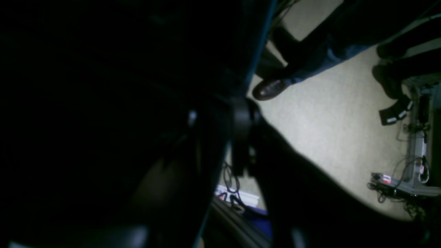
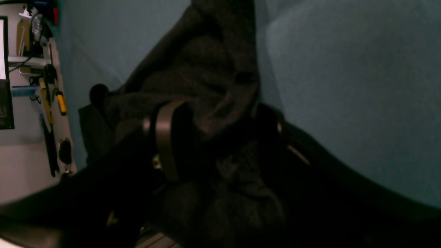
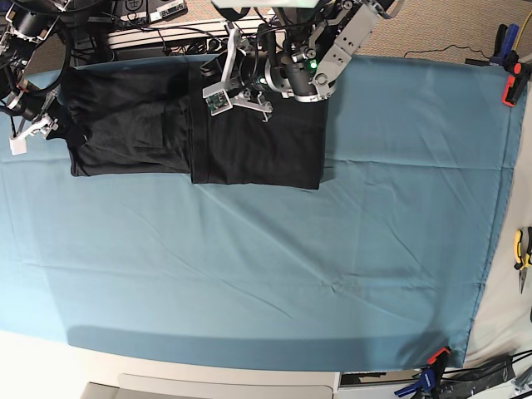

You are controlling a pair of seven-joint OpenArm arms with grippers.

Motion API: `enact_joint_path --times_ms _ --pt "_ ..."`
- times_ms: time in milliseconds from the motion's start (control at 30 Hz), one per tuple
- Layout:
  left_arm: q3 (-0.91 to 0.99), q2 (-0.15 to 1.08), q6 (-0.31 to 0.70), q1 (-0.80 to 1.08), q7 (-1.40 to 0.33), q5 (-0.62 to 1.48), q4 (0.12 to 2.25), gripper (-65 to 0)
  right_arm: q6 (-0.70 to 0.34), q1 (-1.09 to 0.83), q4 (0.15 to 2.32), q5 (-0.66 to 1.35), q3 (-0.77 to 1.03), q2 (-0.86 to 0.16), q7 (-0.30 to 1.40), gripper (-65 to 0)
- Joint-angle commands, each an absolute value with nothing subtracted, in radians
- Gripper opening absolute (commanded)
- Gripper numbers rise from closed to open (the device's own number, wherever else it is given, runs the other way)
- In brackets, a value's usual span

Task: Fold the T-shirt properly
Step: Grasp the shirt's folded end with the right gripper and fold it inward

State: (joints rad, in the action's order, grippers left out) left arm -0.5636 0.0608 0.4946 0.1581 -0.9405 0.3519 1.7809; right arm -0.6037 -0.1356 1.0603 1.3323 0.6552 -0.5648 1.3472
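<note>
The black T-shirt (image 3: 249,141) lies partly folded at the back left of the teal table cloth (image 3: 291,266), plain side up, its right part doubled over the rest. My left gripper (image 3: 237,93) sits at the shirt's back edge; in the left wrist view it (image 1: 217,117) is barely lit and is slightly open, raised above the table. At the shirt's left end my right gripper (image 3: 33,125) stands partly open. Its fingers (image 2: 165,137) straddle a loose bunch of T-shirt (image 2: 206,62) on the cloth (image 2: 344,69).
Clamps (image 3: 509,83) pin the cloth at the right edge and one (image 3: 432,362) at the front. Pliers (image 3: 522,249) lie off the cloth on the right. Cables and gear crowd the back edge. A person's shoe (image 1: 270,89) stands on the floor beyond the table.
</note>
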Motion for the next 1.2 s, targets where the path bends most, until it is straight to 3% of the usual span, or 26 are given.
enact_joint_path --times_ms 0,367,533,833,1167 --pt "-0.566 0.05 0.498 0.155 -0.916 0.369 1.797 -50.7 -0.608 -0.131 1.072 1.315 0.66 -0.59 1.357 -33.7" --pt "-0.566 0.05 0.498 0.155 -0.916 0.369 1.797 -50.7 -0.608 -0.131 1.072 1.312 0.66 -0.59 1.373 -39.2" --pt "-0.566 0.05 0.498 0.155 -0.916 0.369 1.797 -50.8 -0.619 -0.131 1.072 1.312 0.66 -0.59 1.37 -65.0" --pt "-0.563 0.049 0.495 0.15 -0.922 0.369 1.805 -50.8 -0.698 -0.13 1.074 1.456 0.66 -0.59 1.396 -65.0" --pt "-0.501 0.05 0.495 0.164 -0.95 0.386 1.886 -50.8 -0.698 -0.133 1.16 1.484 0.66 -0.531 1.396 -65.0"
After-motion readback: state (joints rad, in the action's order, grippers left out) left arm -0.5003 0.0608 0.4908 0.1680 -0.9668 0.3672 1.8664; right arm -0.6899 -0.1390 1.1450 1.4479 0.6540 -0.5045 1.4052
